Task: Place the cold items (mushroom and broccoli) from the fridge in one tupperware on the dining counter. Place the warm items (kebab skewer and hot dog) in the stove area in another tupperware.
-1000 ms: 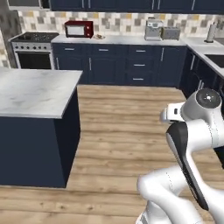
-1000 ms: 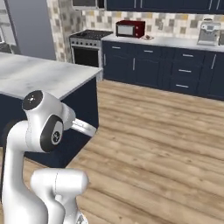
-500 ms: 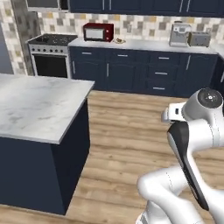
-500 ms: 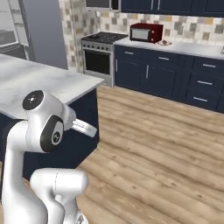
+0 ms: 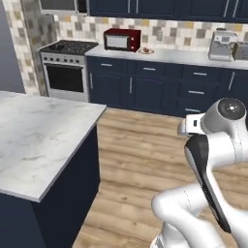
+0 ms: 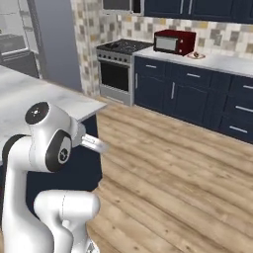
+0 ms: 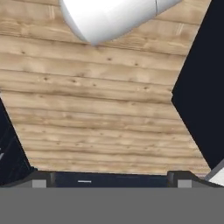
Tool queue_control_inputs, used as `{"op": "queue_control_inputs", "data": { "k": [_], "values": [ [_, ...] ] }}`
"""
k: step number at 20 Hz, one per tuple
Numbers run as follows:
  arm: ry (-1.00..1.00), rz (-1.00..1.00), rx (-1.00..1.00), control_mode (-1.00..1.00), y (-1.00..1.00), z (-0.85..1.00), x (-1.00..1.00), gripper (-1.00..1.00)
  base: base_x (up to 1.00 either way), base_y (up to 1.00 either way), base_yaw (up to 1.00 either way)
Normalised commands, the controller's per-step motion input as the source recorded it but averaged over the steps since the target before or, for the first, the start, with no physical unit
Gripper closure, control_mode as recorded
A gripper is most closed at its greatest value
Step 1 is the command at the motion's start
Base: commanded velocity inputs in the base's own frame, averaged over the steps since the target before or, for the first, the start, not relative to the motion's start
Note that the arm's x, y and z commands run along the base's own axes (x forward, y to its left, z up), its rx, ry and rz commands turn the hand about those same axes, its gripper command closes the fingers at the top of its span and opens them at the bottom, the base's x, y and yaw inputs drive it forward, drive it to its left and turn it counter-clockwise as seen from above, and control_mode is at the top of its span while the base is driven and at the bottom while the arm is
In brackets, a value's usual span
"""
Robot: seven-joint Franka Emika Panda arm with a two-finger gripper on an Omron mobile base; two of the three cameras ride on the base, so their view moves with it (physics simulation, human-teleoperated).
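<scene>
Driving has carried both base cameras along, so the whole kitchen has slid across the frames: the stove (image 5: pixel 68 47) and the red microwave (image 5: pixel 122 39) now sit larger and further right in the upper part of the left base view than they did a second ago, a shift of the camera and not of the things. The marble-topped desk (image 5: pixel 38 140) fills the lower left of that view, its top bare where visible. The end effector (image 7: pixel 111 178) points down at the wooden floor (image 7: pixel 96 109), its fingertips (image 7: pixel 39 180) spread wide with nothing between them. No mushroom, broccoli, skewer, hot dog or tupperware can be made out, so their bearing from the end effector cannot be told. No readable writing appears.
</scene>
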Motion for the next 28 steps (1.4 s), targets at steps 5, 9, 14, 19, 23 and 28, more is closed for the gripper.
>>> {"op": "queue_control_inputs", "data": {
  "k": [5,9,14,19,23,28],
  "values": [
    [0.00,0.00,0.00,1.00,0.00,0.00,0.00,-1.00,1.00,-0.89,0.21],
    [0.00,0.00,0.00,1.00,0.00,0.00,0.00,-1.00,1.00,-0.95,0.20],
    [0.00,0.00,0.00,1.00,0.00,0.00,0.00,-1.00,1.00,-0.88,0.24],
    [0.00,0.00,0.00,1.00,0.00,0.00,0.00,-1.00,1.00,-0.76,0.29],
    [0.00,0.00,0.00,1.00,0.00,0.00,0.00,-1.00,1.00,-0.68,0.34],
    [0.00,0.00,0.00,1.00,0.00,0.00,0.00,-1.00,1.00,-0.47,0.41]
  ]
}}
